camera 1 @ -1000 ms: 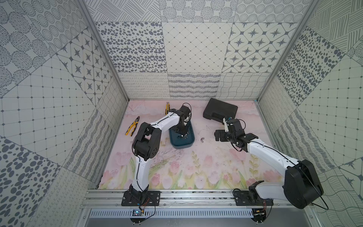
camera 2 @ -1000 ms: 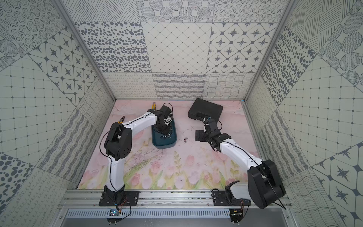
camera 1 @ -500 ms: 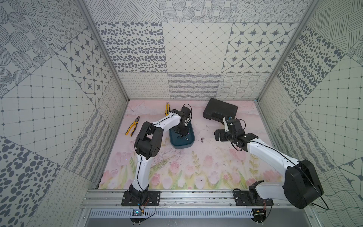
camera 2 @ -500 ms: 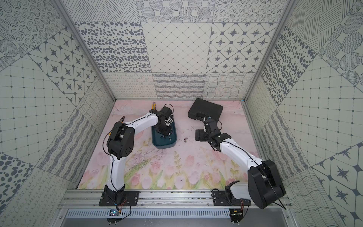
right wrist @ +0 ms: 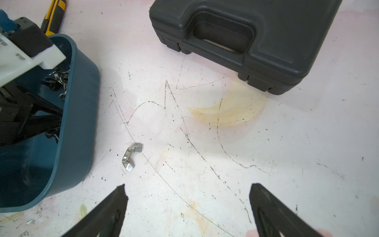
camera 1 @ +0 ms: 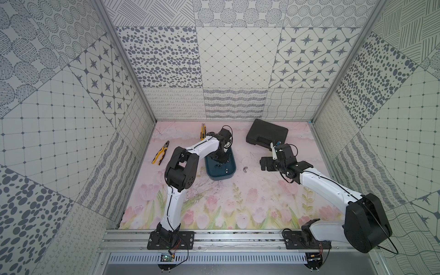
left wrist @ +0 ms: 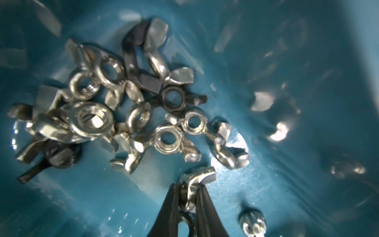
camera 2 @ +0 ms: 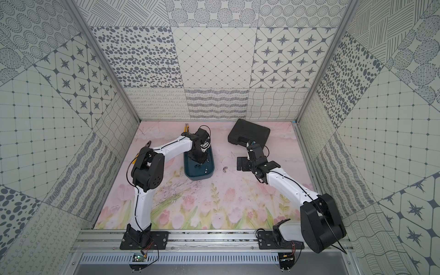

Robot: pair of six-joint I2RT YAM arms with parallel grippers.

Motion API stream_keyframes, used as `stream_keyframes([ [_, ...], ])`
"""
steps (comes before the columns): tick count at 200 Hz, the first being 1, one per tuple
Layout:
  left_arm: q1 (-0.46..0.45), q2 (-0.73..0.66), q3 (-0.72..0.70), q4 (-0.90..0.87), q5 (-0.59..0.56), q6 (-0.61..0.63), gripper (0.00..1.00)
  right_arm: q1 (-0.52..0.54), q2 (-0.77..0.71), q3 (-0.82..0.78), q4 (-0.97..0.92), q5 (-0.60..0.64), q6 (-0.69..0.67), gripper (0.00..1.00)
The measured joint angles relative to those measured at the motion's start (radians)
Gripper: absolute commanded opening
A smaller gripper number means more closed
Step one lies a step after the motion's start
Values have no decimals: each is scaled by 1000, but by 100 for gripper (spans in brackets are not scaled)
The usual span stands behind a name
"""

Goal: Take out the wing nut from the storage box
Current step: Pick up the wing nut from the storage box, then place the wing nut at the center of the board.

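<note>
**Grip inside the box.** The left pincer (left wrist: 187,191) reaches into the storage box (camera 1: 220,175), which lies left of centre toward the far side of the mat. It is closed on one wing nut (left wrist: 198,177), pinched across the threaded hub, with a wing jutting past the fingertips. The nut is down near the box floor, just beside the pile of nuts (left wrist: 127,115); whether it has lifted clear cannot be told. The right pincer (right wrist: 188,185) hangs wide open and empty over the mat, right of the box and near a stray nut (right wrist: 131,156).

**Likely hazards:**
- The hold is narrow and on smooth metal, so the nut may twist or slip out on lifting.
- The jutting wing may snag a neighbouring nut or the box wall.
</note>
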Motion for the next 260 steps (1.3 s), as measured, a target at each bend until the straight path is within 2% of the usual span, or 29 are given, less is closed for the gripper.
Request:
stream_keyframes([
  [75, -15, -157, -23, -2, -26, -61, 3, 4, 0, 0, 0, 8, 2, 97],
  [115, -121, -192, 28, -16, -55, -121, 3, -27, -2, 0, 0, 25, 10, 97],
  [148, -238, -158, 88, -22, -81, -220, 3, -114, -37, -11, -3, 27, 22, 97],
  [189, -336, -50, 151, -18, -104, -353, 3, -188, -100, -35, -17, 24, 27, 97],
  [260, -386, 71, 194, 2, -127, -544, 5, -193, -103, -49, -25, 5, 27, 97],
])
